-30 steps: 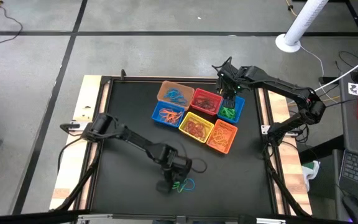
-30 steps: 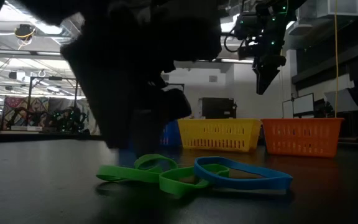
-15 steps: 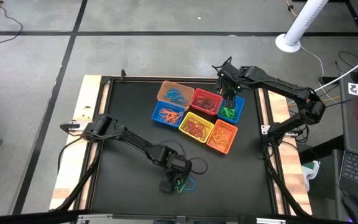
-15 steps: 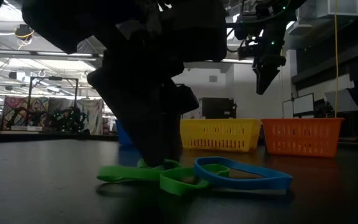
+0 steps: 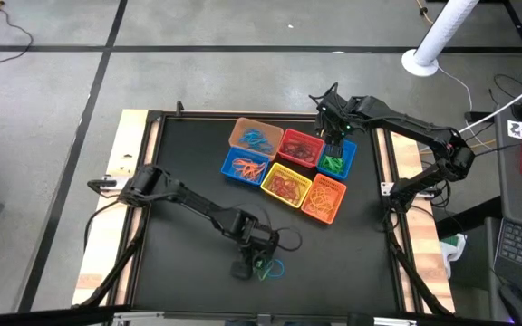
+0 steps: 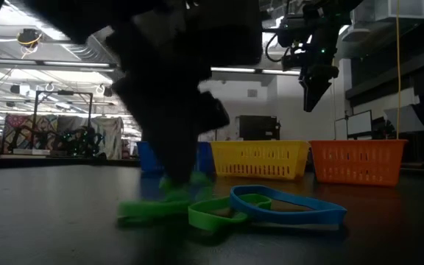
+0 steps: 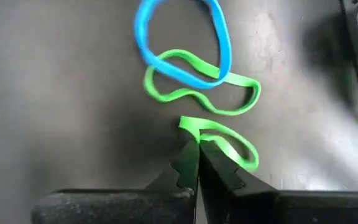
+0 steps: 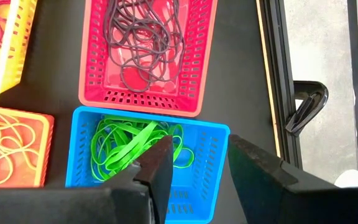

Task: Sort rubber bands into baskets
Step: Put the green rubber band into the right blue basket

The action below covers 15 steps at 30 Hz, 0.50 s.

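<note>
No readable writing or label is showing on any of the things.

The table (image 5: 188,163) is having a flat, matt black top inside a pale wooden frame. The six baskets (image 5: 287,169) are small shallow rectangles of plastic with perforated walls, and they are sitting together at about 1 o'clock from the table's middle.

The loose rubber bands are thin flat loops lying at about 6 o'clock, near the front edge. The left gripper (image 7: 197,154) is pressing down on the table there, its arm stretching low from 9 o'clock with the elbow bent. Its two dark toothed fingers (image 7: 182,168) are together, pinching the end of one green band (image 7: 225,138) (the loop is bulging out past the tips). Just beyond it another green band (image 7: 194,93) is lying wavy, and a blue band (image 7: 182,37) is crossing over this one.

The right gripper (image 8: 197,165) is hanging above the blue basket (image 8: 207,155) at the 2 o'clock corner of the group, its fingers (image 8: 160,163) standing apart with nothing between them. This basket is holding a tangle of green bands (image 8: 132,149). Beside it, a red basket (image 8: 148,53) is holding dark thin bands (image 8: 145,37).
</note>
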Each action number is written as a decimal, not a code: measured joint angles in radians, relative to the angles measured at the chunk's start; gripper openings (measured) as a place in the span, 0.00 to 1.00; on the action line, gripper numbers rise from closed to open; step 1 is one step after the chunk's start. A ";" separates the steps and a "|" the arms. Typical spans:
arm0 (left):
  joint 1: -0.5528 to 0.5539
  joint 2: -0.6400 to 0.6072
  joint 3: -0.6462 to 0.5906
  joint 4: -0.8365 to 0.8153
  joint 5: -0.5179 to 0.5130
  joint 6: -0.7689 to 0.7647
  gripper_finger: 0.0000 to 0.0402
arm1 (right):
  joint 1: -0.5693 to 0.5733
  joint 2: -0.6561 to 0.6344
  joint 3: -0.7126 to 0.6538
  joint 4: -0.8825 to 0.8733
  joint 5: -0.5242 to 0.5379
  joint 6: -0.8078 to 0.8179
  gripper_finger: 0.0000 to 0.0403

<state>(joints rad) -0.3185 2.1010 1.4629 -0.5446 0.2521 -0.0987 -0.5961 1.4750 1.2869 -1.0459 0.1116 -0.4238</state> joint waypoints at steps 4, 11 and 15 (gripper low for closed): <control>0.039 -0.060 0.000 -0.033 -0.001 0.001 0.01 | 0.000 0.000 0.000 0.000 0.000 0.000 0.38; 0.137 -0.164 0.000 -0.010 -0.006 0.062 0.00 | 0.000 0.000 0.000 0.002 0.000 0.000 0.38; 0.211 -0.189 0.002 0.089 -0.008 0.102 0.00 | 0.000 0.000 0.000 0.002 0.000 0.000 0.38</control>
<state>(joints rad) -0.1075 1.9118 1.4647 -0.4554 0.2445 0.0030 -0.5961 1.4754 1.2869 -1.0443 0.1116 -0.4240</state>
